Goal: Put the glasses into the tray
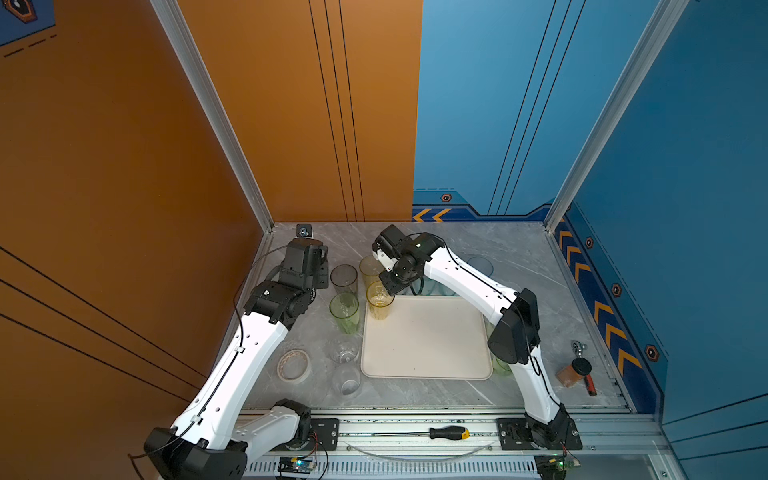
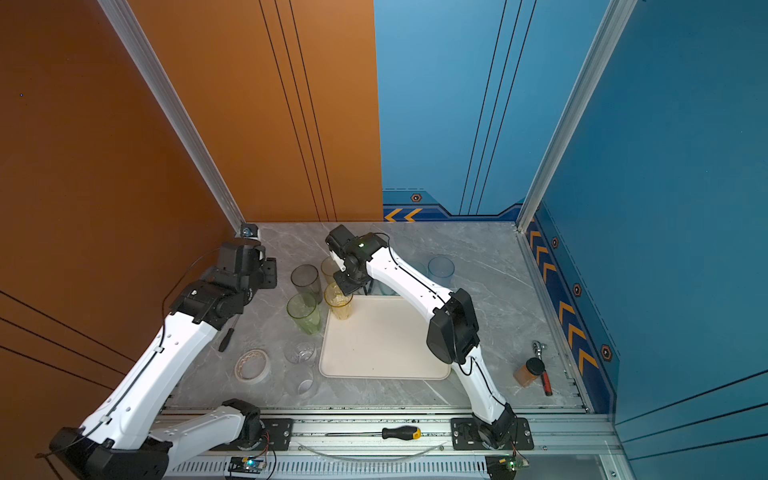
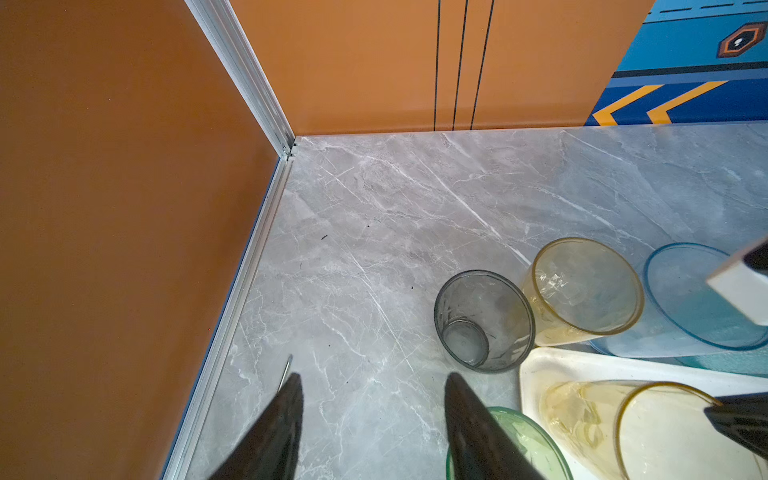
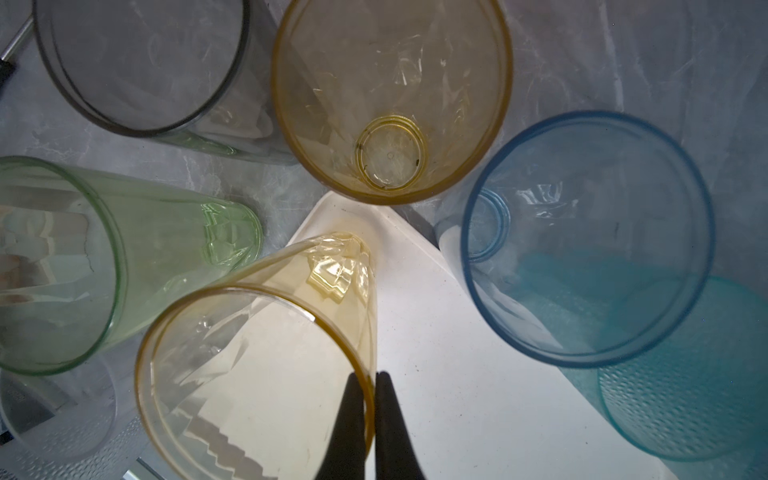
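- Currently right gripper (image 4: 365, 379) is clamped on the rim of a yellow glass (image 1: 379, 300), one finger inside, one outside.
- That glass is upright, base at the far left corner of the tray (image 1: 428, 353); contact with the tray unclear.
- Empty left gripper (image 3: 372, 380), jaws half open, over table (image 3: 374, 249) beside the orange wall (image 3: 124, 208).
- Standing on the table just off that corner: grey glass (image 1: 343, 276), green glass (image 1: 344, 311), second yellow glass (image 1: 368, 265).
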